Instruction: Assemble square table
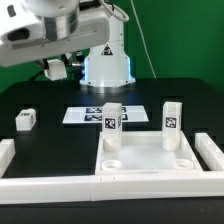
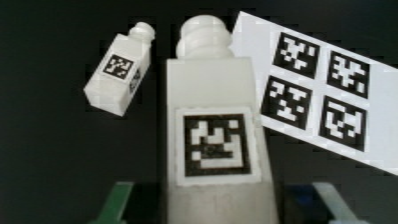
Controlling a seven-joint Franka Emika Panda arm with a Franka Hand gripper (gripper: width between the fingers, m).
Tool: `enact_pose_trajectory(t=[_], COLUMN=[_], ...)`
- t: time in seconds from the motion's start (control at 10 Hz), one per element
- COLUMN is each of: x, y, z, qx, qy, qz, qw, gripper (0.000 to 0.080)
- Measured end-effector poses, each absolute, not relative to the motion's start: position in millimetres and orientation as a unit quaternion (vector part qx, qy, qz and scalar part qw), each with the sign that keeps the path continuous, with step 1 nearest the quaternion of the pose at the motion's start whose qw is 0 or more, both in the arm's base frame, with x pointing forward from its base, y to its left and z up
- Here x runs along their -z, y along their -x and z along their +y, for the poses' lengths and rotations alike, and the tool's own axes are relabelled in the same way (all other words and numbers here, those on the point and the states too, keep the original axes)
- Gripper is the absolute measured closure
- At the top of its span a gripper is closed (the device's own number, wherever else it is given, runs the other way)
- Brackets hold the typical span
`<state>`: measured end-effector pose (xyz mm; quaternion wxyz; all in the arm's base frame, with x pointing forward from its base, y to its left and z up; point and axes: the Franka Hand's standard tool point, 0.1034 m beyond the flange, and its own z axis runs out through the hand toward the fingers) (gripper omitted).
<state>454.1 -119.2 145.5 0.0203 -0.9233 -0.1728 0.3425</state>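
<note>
The table top (image 1: 150, 150) lies rim up on the black table (image 1: 50, 95), toward the front of the exterior view. Two legs stand upright on it. The first standing leg (image 1: 112, 120) is at its far corner on the exterior view's left, and the second standing leg (image 1: 172, 118) is at its far corner on the exterior view's right. Each has a black-and-white tag facing the camera. Round sockets (image 1: 181, 160) show at the table top's two near corners.

A loose leg (image 1: 25, 120) lies on the black table, well apart from the table top toward the exterior view's left. The marker board (image 1: 92, 115) lies flat just behind the table top, between it and the robot's base (image 1: 105, 62). White rails (image 1: 50, 185) run beside the table top on both sides and along the front toward the exterior view's left.

The arm (image 1: 40, 30) hangs high above, up and to the exterior view's left of the table top. At that distance I cannot tell what it carries.

The wrist view shows it. The claw (image 2: 214, 205) is clenched on a fourth leg, the held leg (image 2: 214, 110), whose tag faces the camera and whose rounded screw end (image 2: 205, 40) points away from the claw. The fingers (image 2: 125, 205) flank it, but the contact itself is cut off at the picture's edge. Beyond the held leg lie the loose leg (image 2: 121, 68) and the marker board (image 2: 320, 85).

The table top and its standing legs show only in the exterior view.
</note>
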Motion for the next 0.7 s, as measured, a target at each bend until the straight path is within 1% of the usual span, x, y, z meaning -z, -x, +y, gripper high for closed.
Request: enact_pose_trajectory(t=[0.1, 0.2, 0.3, 0.4, 0.5, 0.6, 0.7], x=[-148.0, -155.6, -169.0, -185.5, -193.9, -199.1, -202.7], y=[-464.3, -481.4, -501.3, -515.4, -535.2, -551.7, -567.5], z=[-117.2, -104.4, -89.2, -76.0, -63.9, -49.6, -39.7], qx=[-0.300, -0.260, -0.216, -0.183, -0.140, -0.108, -0.072], qy=[0.938, 0.952, 0.967, 0.977, 0.986, 0.993, 0.996], qz=[-0.171, -0.157, -0.131, -0.106, -0.080, -0.033, -0.020], qw=[0.023, 0.036, 0.043, 0.038, 0.038, 0.044, 0.047], gripper=[0.0509, 0.0509, 0.0509, 0.0509, 0.0509, 0.0509, 0.0509])
